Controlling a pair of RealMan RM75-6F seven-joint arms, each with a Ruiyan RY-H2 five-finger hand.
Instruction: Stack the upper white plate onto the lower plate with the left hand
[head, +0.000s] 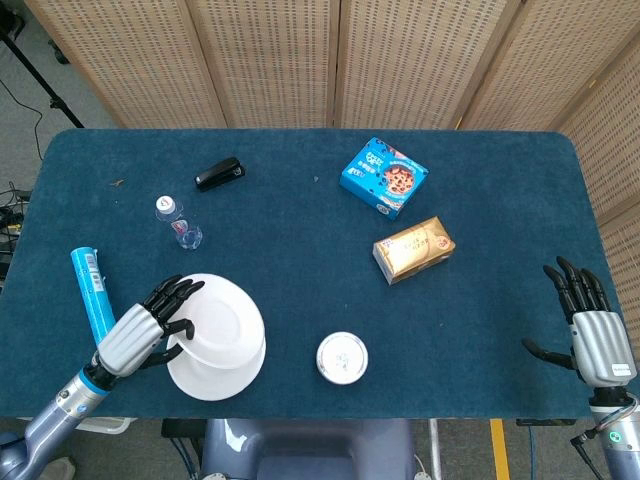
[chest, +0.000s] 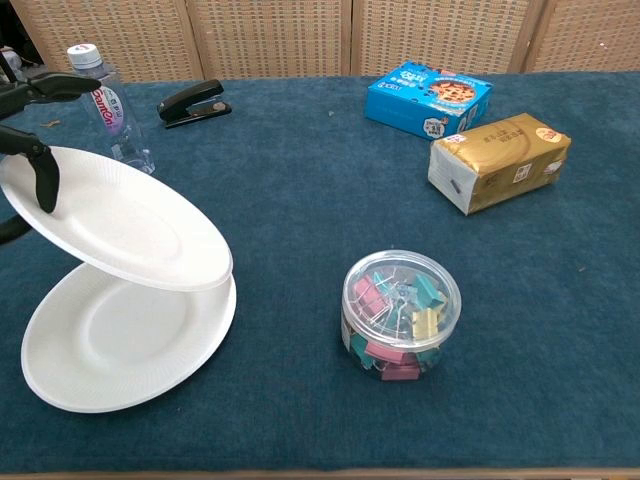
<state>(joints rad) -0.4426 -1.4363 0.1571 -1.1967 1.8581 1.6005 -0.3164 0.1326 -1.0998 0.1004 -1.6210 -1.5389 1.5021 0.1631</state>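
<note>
The left hand (head: 138, 334) grips the upper white plate (head: 217, 322) by its left rim, dark fingers (chest: 45, 180) curled over the edge. The plate is held tilted, its right edge low and touching or just above the right rim of the lower plate (chest: 115, 345), which lies flat on the blue table (head: 300, 220) at the near left. In the head view the held plate covers most of the lower one. The right hand (head: 590, 330) rests at the near right edge, holding nothing, fingers spread. A clear tub of coloured clips (chest: 400, 314) stands just right of the plates. Further off lie a water bottle (chest: 112, 107), a black stapler (chest: 192, 103), a blue biscuit box (chest: 428, 97) and a gold packet (chest: 498, 160). A blue tube (head: 95, 302) lies at the left edge
</note>
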